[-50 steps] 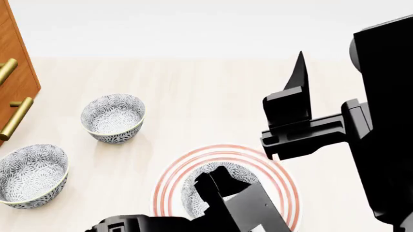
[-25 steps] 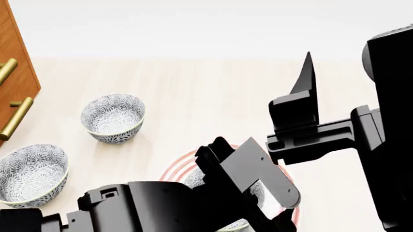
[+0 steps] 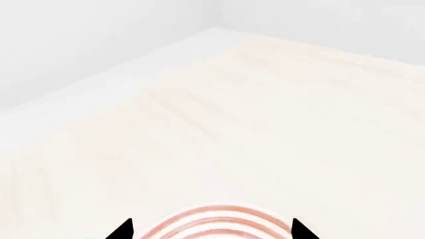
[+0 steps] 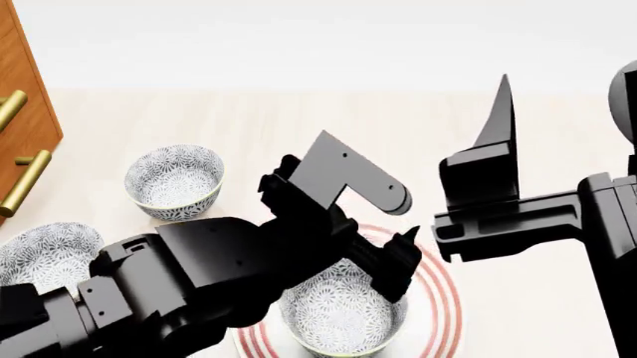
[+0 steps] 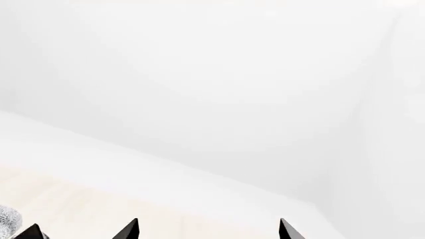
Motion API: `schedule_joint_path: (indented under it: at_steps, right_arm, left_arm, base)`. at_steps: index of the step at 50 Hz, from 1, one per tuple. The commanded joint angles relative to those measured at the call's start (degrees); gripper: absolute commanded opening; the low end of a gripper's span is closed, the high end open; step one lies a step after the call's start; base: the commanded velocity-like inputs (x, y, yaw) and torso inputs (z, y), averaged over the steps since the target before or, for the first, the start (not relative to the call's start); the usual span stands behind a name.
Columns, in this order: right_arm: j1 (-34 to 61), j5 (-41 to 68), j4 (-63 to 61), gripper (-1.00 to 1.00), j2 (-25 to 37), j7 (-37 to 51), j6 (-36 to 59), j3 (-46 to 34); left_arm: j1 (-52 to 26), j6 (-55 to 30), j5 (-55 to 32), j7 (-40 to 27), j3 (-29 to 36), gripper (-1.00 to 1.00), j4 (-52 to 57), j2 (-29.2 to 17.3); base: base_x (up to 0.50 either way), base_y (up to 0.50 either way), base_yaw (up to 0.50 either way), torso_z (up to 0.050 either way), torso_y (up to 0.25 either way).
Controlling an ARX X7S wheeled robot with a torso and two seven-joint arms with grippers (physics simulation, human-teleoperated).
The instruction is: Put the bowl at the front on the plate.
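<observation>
Your bowl (image 4: 341, 317), deep, round and thick with grey-blue flowers, sat on the wide plate (image 4: 445, 309) with its thin red rings, on the pale wood-grained desk (image 4: 298, 142). Your left pincer (image 4: 383, 246) hung just above the bowl's far rim, released, its tips wide apart in the left wrist view. Your right pincer (image 4: 497, 127) stood raised to the bowl's right, tips apart too.

- My left gripper (image 4: 398, 257) and right gripper (image 4: 493, 160) look like matt black plastic.
- The bowl (image 4: 344, 313) and the plate (image 4: 443, 298) look like smooth glazed ceramic.
- The worktop (image 4: 298, 127) is pale, matt wood grain.
- The cabinet (image 4: 25, 112) is orange-brown wood with brassy metal handles (image 4: 25, 183).
</observation>
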Motion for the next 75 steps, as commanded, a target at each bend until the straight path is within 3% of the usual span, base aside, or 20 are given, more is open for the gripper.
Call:
schedule_joint_path:
  at_steps: [1,9,26,43,57,75]
  right_arm:
    - [0.2,0.3,-0.5,1.00,0.6,0.0,-0.1,0.4]
    - [-1.7,-1.8,-0.7,1.00,0.4,-1.1,-1.2,0.7]
    - [-6.1,-7.7,0.1,1.00,-0.9,-4.4,-2.7,0.2]
    - [-7.7,-9.9,0.6,1.00,-2.1,-5.6,-3.3,-0.3]
    - [-7.3,-9.6,0.7,1.00,-2.1,-5.4,-3.0,-0.3]
    - [-7.1,-11.9,2.3,1.00,-3.5,-7.5,-2.5,-0.8]
  left_arm:
    - [-1.3,3.3,-3.2,1.3,-0.4,1.00,-6.9,0.0]
    - [-1.5,5.7,-4.2,-2.5,-2.3,1.00,-7.6,-2.0]
    - [0.0,8.8,-5.7,-12.4,-5.8,1.00,12.4,-17.9]
    - [2.2,12.5,-5.1,-18.0,-7.7,1.00,28.3,-26.9]
    - [2.4,13.6,-2.2,-21.8,-7.5,1.00,36.6,-31.1]
    - [2.8,14.1,0.4,-24.0,-7.1,1.00,42.0,-33.0]
  base:
    - [0.00,0.00,0.00,0.000,0.000]
    - [0.00,0.00,0.00,0.000,0.000]
    - [0.00,0.00,0.00,0.000,0.000]
    - [0.00,0.00,0.00,0.000,0.000]
    - [0.00,0.00,0.00,0.000,0.000]
    - [0.00,0.00,0.00,0.000,0.000]
